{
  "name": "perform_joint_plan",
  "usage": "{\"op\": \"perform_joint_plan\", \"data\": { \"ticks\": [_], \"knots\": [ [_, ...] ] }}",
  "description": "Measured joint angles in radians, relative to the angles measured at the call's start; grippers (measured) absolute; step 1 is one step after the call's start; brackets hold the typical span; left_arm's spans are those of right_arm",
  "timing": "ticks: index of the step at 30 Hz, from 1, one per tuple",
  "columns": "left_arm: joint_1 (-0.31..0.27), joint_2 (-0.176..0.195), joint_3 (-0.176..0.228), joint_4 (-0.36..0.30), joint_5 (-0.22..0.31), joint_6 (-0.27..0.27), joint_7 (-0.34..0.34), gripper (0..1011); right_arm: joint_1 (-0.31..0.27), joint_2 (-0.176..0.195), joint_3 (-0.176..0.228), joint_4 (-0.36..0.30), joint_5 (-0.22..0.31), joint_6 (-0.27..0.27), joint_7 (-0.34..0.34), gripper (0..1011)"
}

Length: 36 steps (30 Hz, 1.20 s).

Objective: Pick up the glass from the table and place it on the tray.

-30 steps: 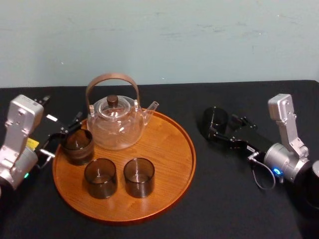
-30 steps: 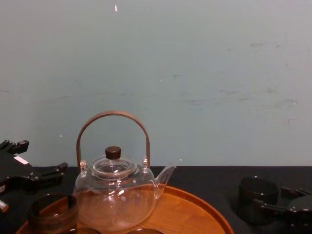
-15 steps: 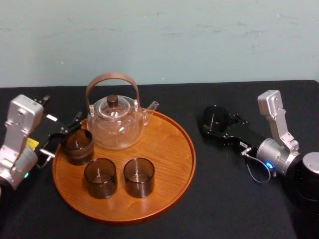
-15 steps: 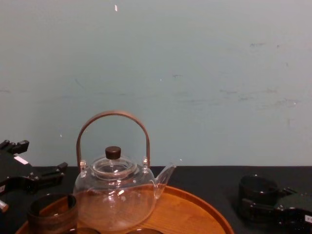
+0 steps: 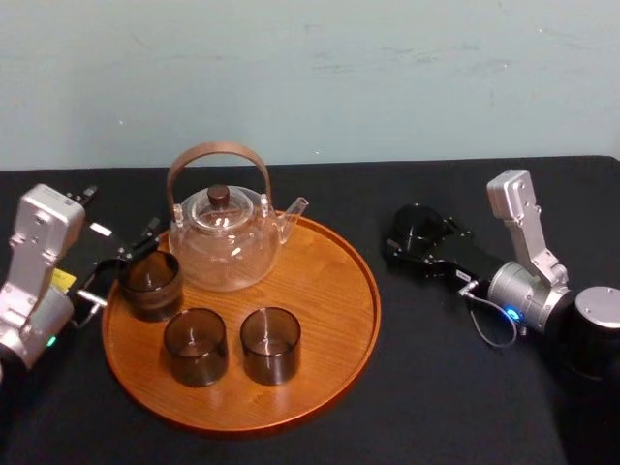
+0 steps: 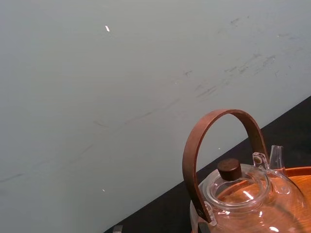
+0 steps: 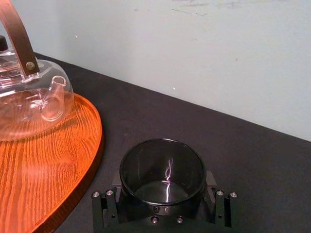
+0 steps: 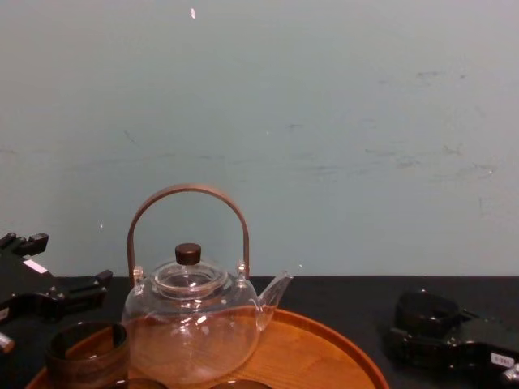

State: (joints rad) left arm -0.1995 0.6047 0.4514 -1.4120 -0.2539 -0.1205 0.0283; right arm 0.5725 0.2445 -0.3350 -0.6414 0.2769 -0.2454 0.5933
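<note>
Your right gripper (image 5: 415, 244) surrounds the glass (image 5: 418, 223), middle right, not yet on the tray (image 5: 329, 291). Left gripper (image 5: 121, 263) waits, fingers spread.

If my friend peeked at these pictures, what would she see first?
Probably the big round orange tray on the black table, with a clear teapot at its back and three dark glasses near it. Next, the right claw on the tray's right, around one more dark glass on the table. The left claw sits open at the tray's left edge.
</note>
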Motion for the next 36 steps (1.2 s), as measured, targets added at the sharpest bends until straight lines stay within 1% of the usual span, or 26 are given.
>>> {"op": "perform_joint_plan", "data": {
  "ticks": [13, 16, 19, 36],
  "knots": [
    [0.000, 0.000, 0.000, 0.000, 0.000, 0.000, 0.000, 1001, -0.005, 0.003, 0.001, -0.008, 0.001, 0.002, -0.002, 1002],
    [0.000, 0.000, 0.000, 0.000, 0.000, 0.000, 0.000, 1001, -0.006, 0.003, 0.001, -0.009, 0.002, 0.002, -0.002, 942],
    [0.000, 0.000, 0.000, 0.000, 0.000, 0.000, 0.000, 1001, -0.007, 0.003, 0.001, -0.010, 0.002, 0.002, -0.003, 904],
    [0.000, 0.000, 0.000, 0.000, 0.000, 0.000, 0.000, 1001, -0.010, 0.005, 0.005, -0.013, 0.005, 0.004, -0.001, 904]
  ]
}}
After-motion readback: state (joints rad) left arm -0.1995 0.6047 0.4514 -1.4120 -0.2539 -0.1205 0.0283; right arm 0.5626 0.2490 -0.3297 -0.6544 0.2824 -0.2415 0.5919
